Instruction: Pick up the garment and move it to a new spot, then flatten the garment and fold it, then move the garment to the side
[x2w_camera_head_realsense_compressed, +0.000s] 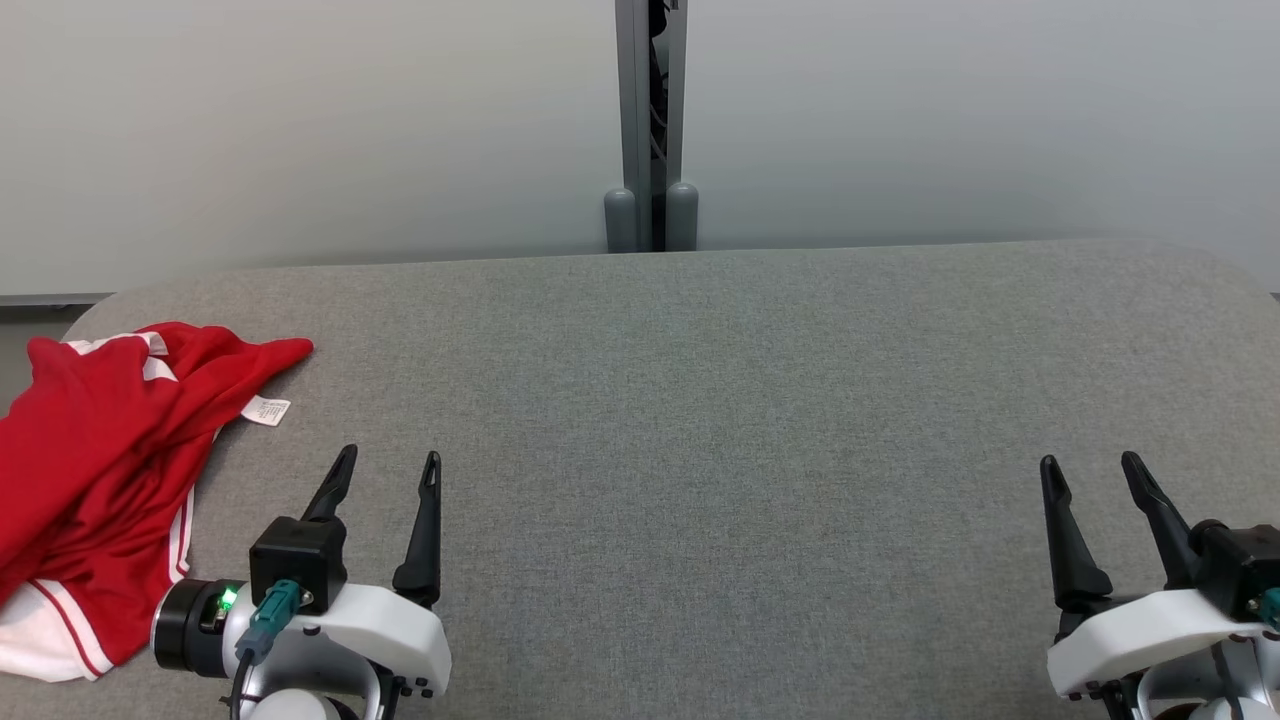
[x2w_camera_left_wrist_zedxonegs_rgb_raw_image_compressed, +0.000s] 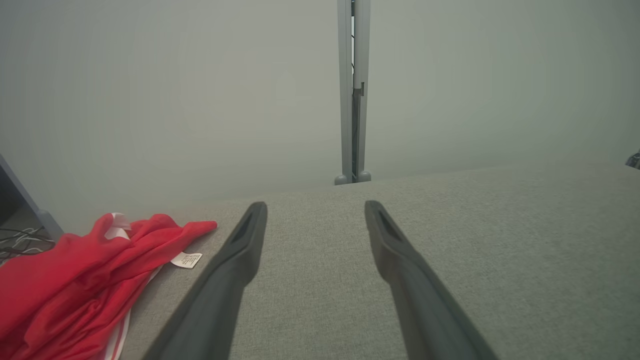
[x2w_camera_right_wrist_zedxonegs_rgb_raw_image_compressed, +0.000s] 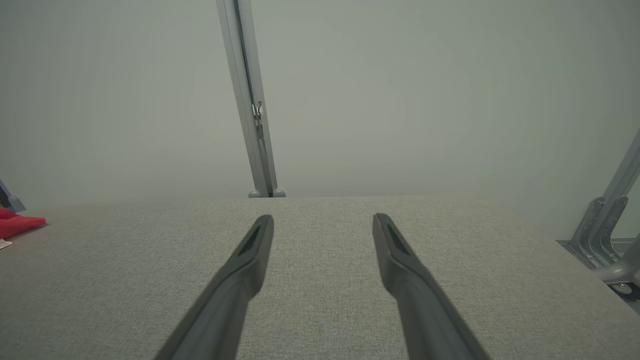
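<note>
Garment (x2w_camera_head_realsense_compressed: 95, 470), red with white trim, lies crumpled at the lower left of the head view, at the left end of the grey table (x2w_camera_head_realsense_compressed: 700, 400), its white label (x2w_camera_head_realsense_compressed: 266, 410) showing. The left gripper (x2w_camera_head_realsense_compressed: 391, 455) sits just beside it, fingers spread and empty. The right gripper (x2w_camera_head_realsense_compressed: 1088, 460), at the lower right, is equally spread, holding nothing, well apart from the cloth. The pick-up looks not yet begun. Next, the left arm likely needs to reach over a raised fold and pinch it.
</note>
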